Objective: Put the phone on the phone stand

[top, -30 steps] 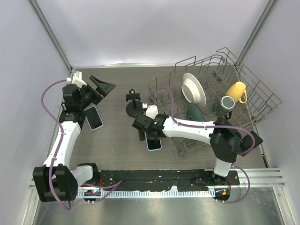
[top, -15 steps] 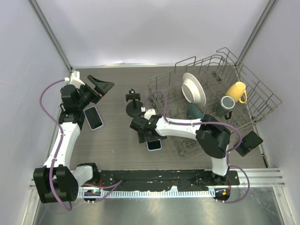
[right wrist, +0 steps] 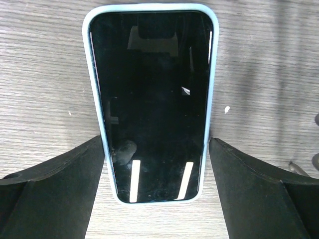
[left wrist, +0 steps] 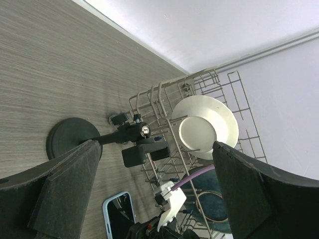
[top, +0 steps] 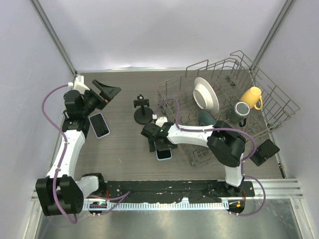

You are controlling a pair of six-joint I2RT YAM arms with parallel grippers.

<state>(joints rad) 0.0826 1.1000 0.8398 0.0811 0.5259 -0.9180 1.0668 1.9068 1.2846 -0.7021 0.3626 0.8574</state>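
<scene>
Phone point(right wrist: 152, 99) flat on surface point(right wrist: 45, 74); right tool point(right wrist: 155, 141) wide, straddling its long edges. I'd close evenly, keep it centred, lift level before heading for phone stand point(top: 141, 117).

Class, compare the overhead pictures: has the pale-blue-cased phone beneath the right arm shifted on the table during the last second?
No. The phone lies flat in the same spot as before, on the near side of the phone stand.
</scene>
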